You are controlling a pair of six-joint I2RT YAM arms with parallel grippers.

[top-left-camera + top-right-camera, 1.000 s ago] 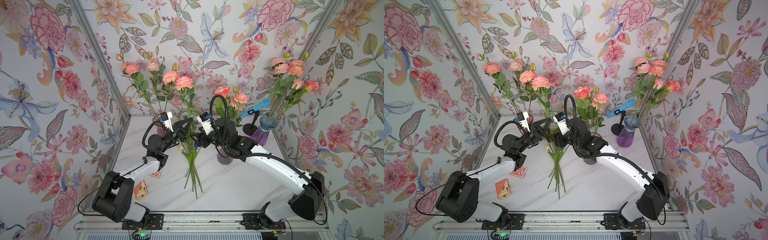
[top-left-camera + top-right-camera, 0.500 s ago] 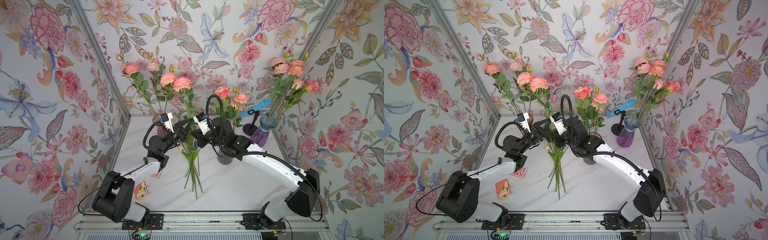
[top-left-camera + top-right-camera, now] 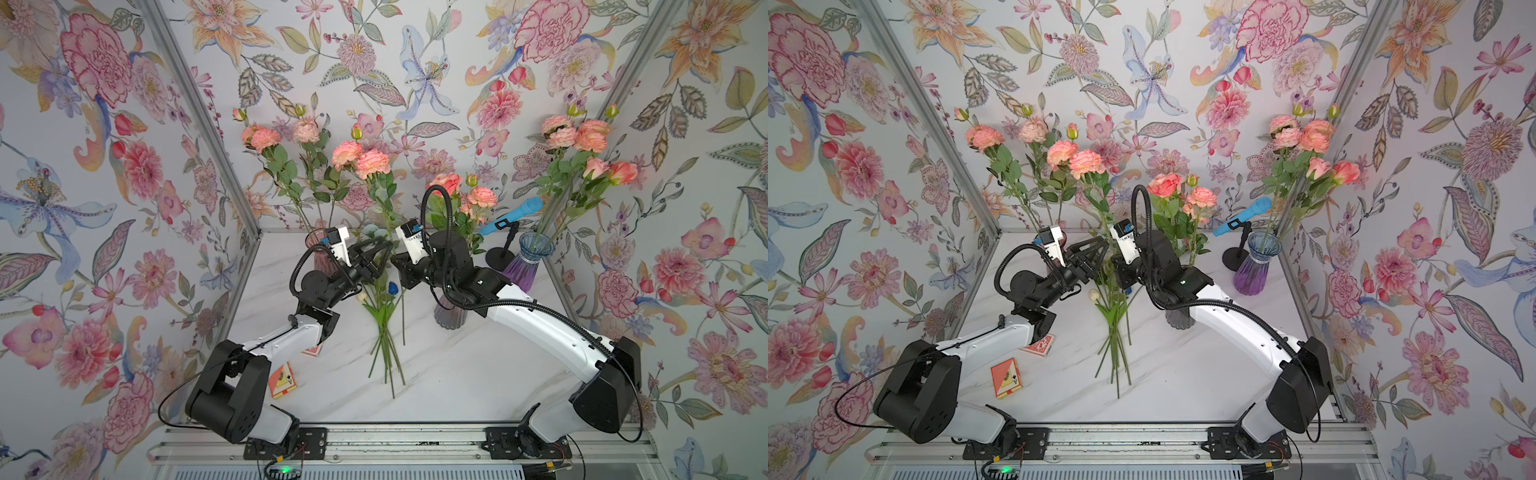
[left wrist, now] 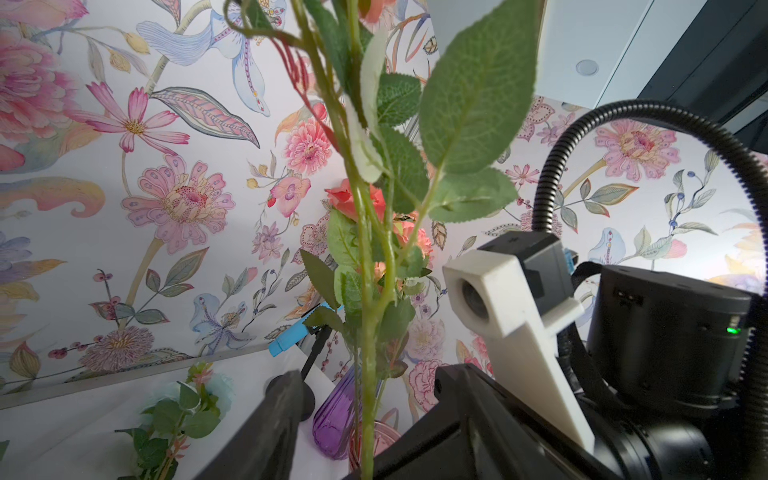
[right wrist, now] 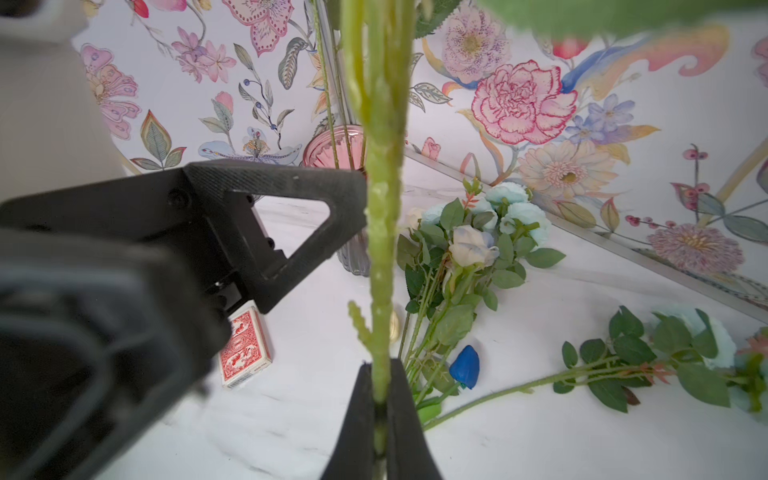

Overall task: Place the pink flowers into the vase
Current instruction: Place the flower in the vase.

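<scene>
Green stem of pink flowers [image 5: 380, 249]: pinched between closed jaws of right gripper [image 5: 380, 370]; left gripper [image 4: 368, 374] jaws open, flanking stem.

On the white marbled bench [image 3: 457, 374], a bunch of pale blue and white blooms [image 5: 478, 232] lies in the middle with its stem ends toward the near edge, and a small dark blue bud [image 3: 392, 286] sits just beside it on the right. At the near left sit two card boxes, a red one [image 3: 1040, 345] and, nearer, an orange one [image 3: 1007, 378], a little apart. A blue microphone [image 3: 511, 216] leans on a black stand [image 3: 498, 259] at the far right, and floral wallpaper [image 3: 104, 208] covers the walls.
</scene>
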